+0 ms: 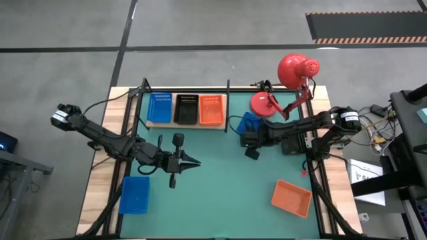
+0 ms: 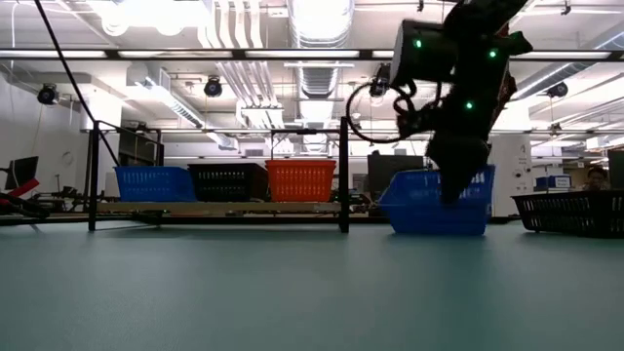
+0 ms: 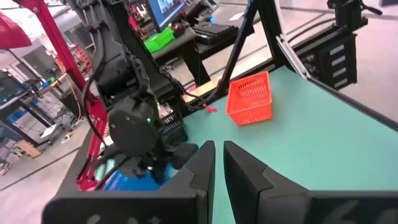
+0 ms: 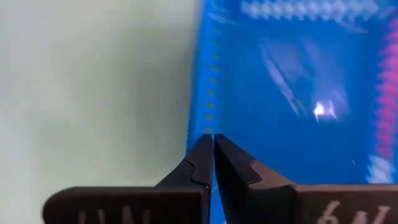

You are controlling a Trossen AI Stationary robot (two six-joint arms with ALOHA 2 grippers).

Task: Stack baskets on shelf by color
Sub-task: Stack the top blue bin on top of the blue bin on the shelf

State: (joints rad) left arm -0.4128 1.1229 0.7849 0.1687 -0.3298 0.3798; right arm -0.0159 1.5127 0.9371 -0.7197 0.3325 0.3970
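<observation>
Pinching the near wall of a blue mesh plastic basket (image 1: pixel 248 124), the right gripper (image 4: pixel 211 144) has its fingers clamped together on the rim. The wooden shelf (image 1: pixel 187 125) lies just left; the left gripper (image 1: pixel 193 162), fingers together, waits mid-worktop.

Two arms over the table, both grippers closed

The left arm reaches in from the table's left edge, its left gripper (image 1: pixel 190 162) pointing toward the middle with fingers (image 3: pixel 239 163) nearly together, holding nothing. The right arm stretches in from the right side, wrist bent down, and the right gripper (image 1: pixel 252 152) pinches a blue basket's (image 4: pixel 292 93) wall.
</observation>
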